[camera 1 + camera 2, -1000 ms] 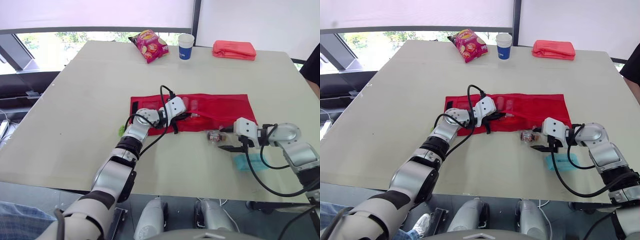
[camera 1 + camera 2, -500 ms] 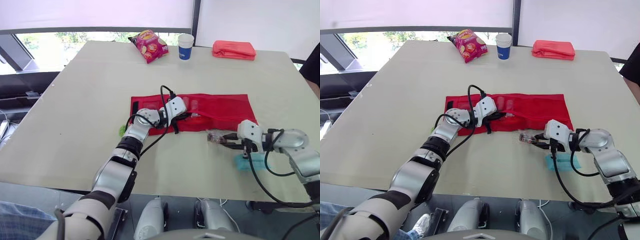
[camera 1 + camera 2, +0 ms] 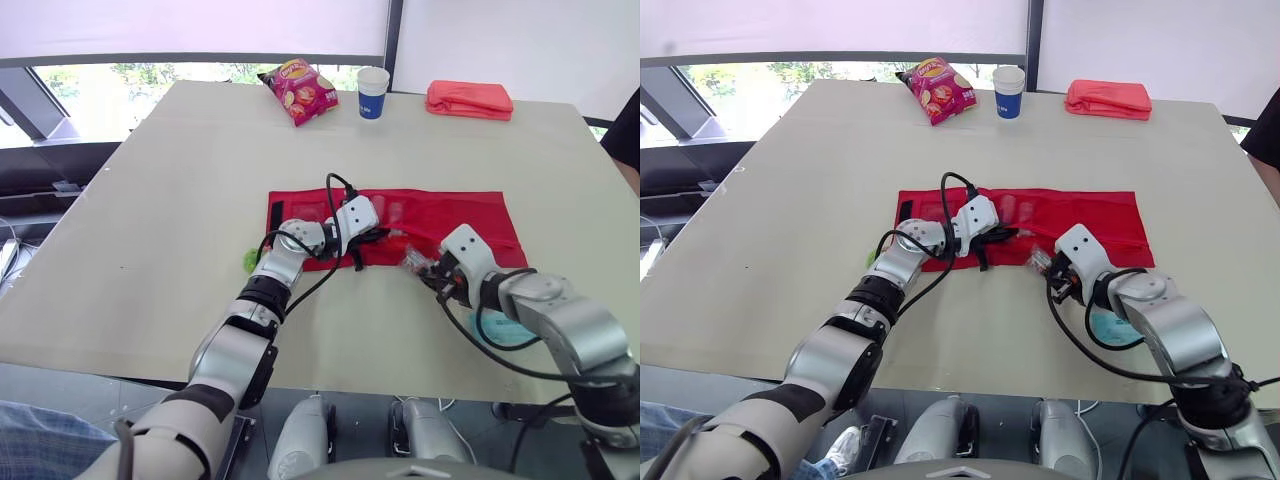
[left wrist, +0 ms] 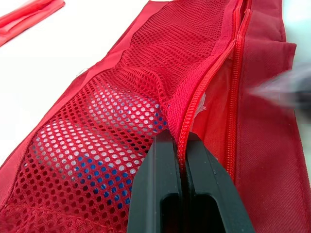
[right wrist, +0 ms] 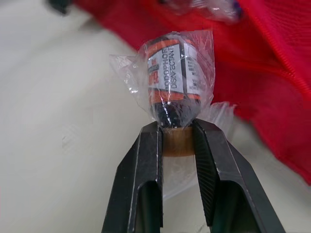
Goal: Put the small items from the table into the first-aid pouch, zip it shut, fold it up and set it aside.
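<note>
Now our right claw [image 5: 177, 128] holds the little wrapped bottle [image 5: 174, 80] just beside the red pouch [image 3: 460, 215], tip toward it, while our left claw [image 4: 179, 138] pinches its zipper edge [image 4: 195, 97].

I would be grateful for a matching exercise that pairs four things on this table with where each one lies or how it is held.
Things:
1. chip bag
2. disinfectant bottle
3. pouch's zipper edge
4. teal packet

Places or states:
A. pinched between the fingers of the left gripper
B. at the far edge of the table, beside the paper cup
C. lying flat on the table's near right side
D. in clear wrap, held between the fingers of the right gripper

Pairs: 1-B, 2-D, 3-A, 4-C
</note>
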Controlling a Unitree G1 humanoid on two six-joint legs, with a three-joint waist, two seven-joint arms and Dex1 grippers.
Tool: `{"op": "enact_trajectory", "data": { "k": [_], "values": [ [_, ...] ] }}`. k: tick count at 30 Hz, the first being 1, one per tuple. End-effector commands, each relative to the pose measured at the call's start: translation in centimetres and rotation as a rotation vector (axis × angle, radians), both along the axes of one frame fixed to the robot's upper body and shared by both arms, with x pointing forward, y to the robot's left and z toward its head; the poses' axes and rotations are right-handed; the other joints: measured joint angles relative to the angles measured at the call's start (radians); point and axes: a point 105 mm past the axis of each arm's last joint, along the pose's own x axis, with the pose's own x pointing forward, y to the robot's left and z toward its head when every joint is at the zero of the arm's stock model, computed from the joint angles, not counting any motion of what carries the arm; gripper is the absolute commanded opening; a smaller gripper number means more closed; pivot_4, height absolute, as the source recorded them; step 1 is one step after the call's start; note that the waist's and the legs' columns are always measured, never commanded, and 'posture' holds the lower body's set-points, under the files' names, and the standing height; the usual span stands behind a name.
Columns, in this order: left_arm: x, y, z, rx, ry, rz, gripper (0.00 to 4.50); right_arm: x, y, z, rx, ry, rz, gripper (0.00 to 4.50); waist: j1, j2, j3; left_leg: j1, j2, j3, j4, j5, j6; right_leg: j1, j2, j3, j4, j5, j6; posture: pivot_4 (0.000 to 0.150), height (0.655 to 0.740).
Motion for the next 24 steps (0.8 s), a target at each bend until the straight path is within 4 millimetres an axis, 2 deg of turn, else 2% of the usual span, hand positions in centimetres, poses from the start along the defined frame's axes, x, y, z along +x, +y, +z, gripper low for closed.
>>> {"op": "enact_trajectory", "data": {
  "k": [1, 6, 10, 18, 24],
  "values": [
    [-0.7, -1.1, 0.7, -0.014, -0.021, -0.05, 0.0, 1.0, -0.7, 0.6, 0.011, -0.015, -0.137, 0.38, -0.001, 0.0, 0.0, 0.0, 0.0, 0.0, 0.0, 0.0, 0.0, 0.0, 0.0, 0.0, 0.0, 0.0, 0.0, 0.15, 0.74],
    [-1.1, -1.3, 0.5, -0.014, -0.017, -0.06, 0.0, 2.1, 0.1, 1.5, 0.079, -0.015, -0.235, 0.38, -0.003, 0.0, 0.0, 0.0, 0.0, 0.0, 0.0, 0.0, 0.0, 0.0, 0.001, 0.0, 0.001, 0.0, 0.0, 0.15, 0.74],
    [-1.6, -1.8, 0.3, -0.016, -0.015, -0.084, 0.0, 2.7, 1.5, 2.2, 0.2, 0.007, -0.322, 0.38, -0.003, 0.0, 0.0, 0.0, 0.0, 0.0, 0.0, 0.0, 0.0, -0.001, 0.001, 0.0, 0.001, 0.0, 0.0, 0.15, 0.74],
    [-2.2, -2.6, 0.1, -0.018, -0.01, -0.109, 0.0, 3.3, 2.8, 2.5, 0.324, 0.037, -0.455, 0.38, -0.006, 0.001, 0.0, 0.0, 0.0, 0.0, 0.0, 0.0, 0.0, -0.001, 0.001, 0.0, 0.002, 0.0, 0.0, 0.15, 0.74],
    [-2.5, -3.0, -0.2, -0.019, -0.003, -0.12, 0.0, 4.5, 3.1, 3.2, 0.424, 0.044, -0.56, 0.38, -0.005, 0.001, 0.0, 0.0, 0.0, 0.0, -0.001, 0.0, 0.0, -0.001, 0.001, 0.0, 0.002, 0.0, 0.0, 0.15, 0.74]
  ]
}}
